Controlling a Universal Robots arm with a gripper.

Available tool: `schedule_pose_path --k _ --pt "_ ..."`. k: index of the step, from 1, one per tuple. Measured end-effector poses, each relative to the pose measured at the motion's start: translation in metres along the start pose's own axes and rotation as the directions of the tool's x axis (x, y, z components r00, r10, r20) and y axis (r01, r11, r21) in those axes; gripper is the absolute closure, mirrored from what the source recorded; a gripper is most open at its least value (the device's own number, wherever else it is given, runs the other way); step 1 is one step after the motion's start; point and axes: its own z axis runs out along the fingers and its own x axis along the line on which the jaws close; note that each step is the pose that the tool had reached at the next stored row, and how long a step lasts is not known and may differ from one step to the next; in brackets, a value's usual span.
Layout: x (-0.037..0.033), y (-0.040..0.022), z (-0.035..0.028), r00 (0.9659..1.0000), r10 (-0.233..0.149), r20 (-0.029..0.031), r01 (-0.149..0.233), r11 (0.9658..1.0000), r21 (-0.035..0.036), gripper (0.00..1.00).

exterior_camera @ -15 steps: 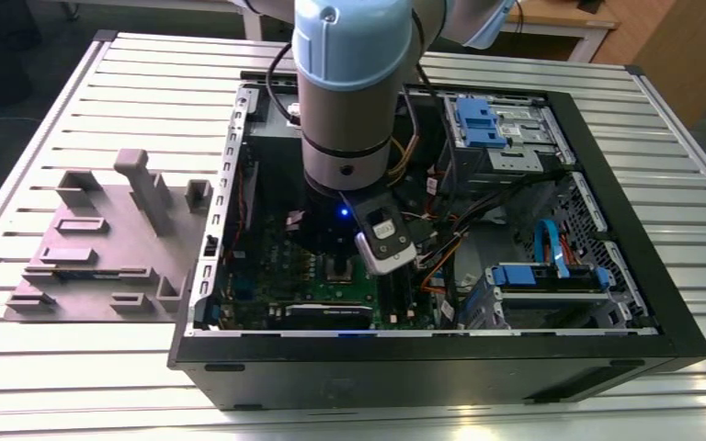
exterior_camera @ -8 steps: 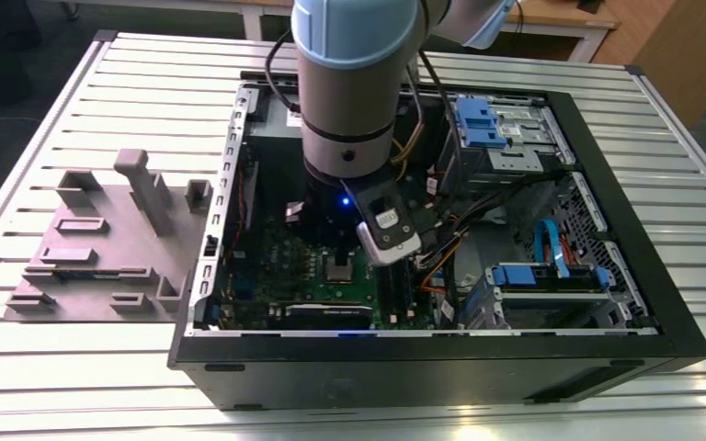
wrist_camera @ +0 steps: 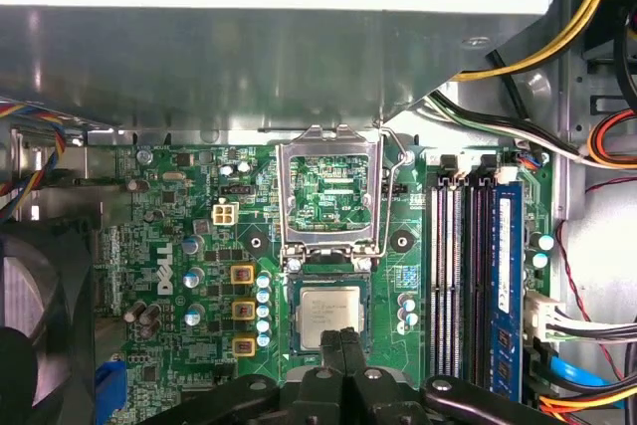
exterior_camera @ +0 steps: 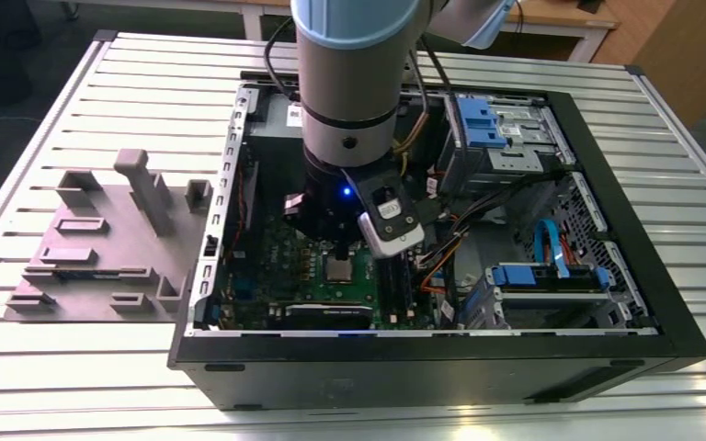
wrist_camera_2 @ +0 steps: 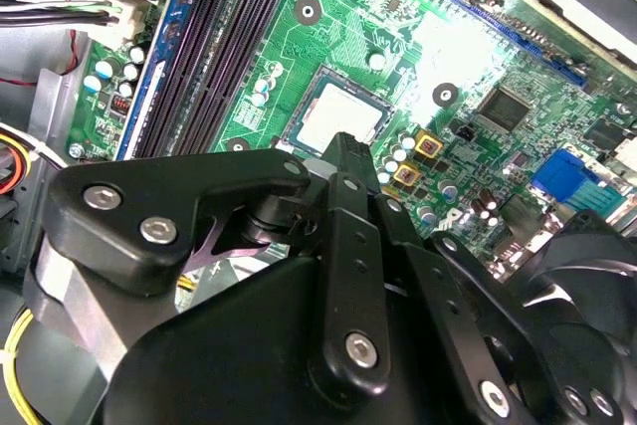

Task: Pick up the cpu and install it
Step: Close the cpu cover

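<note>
In the exterior view, the arm (exterior_camera: 347, 83) reaches straight down into the open computer case (exterior_camera: 451, 367). The case lies on its side on the slatted metal counter (exterior_camera: 59, 367), so the green motherboard (exterior_camera: 273, 262) faces up and can be reached from above. The cpu (exterior_camera: 338, 267), a small silvery square, lies flat on the board just under the wrist, near the middle of the frame. At the exterior view's left, apart from the case, sits a grey moulded fixture (exterior_camera: 96, 248) of slots and posts, probably a holder for parts.

In the second wrist view, the fingers (wrist_camera_2: 343, 161) are matte black links joined by bright screws. Their tips are clenched together with nothing between them. Just beyond the tips the cpu (wrist_camera_2: 341, 111) rests in its socket, its dull grey metal lid level with the frame around it. Long dark memory slots (wrist_camera_2: 229, 37) run alongside.

In the first wrist view, the fingers (wrist_camera: 335, 345) meet along a hairline seam right at the edge of the cpu (wrist_camera: 328, 314). I cannot tell whether they touch it. The shiny load frame (wrist_camera: 328, 186) is swung open away from the socket, with its wire lever (wrist_camera: 393, 161) raised. This leaves the chip uncovered, so it looks seated but not clamped down.
</note>
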Motion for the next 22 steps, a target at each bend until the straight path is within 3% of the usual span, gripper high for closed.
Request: schedule_pose_path --k 11,22 --pt "-0.0002 -0.0001 -0.0037 1.0 0.0 0.0 0.0 1.0 -0.0001 0.9" --pt "-0.0137 0.0017 -0.0017 0.9996 0.03 -0.0004 -0.03 0.9996 0.0012 0.9"
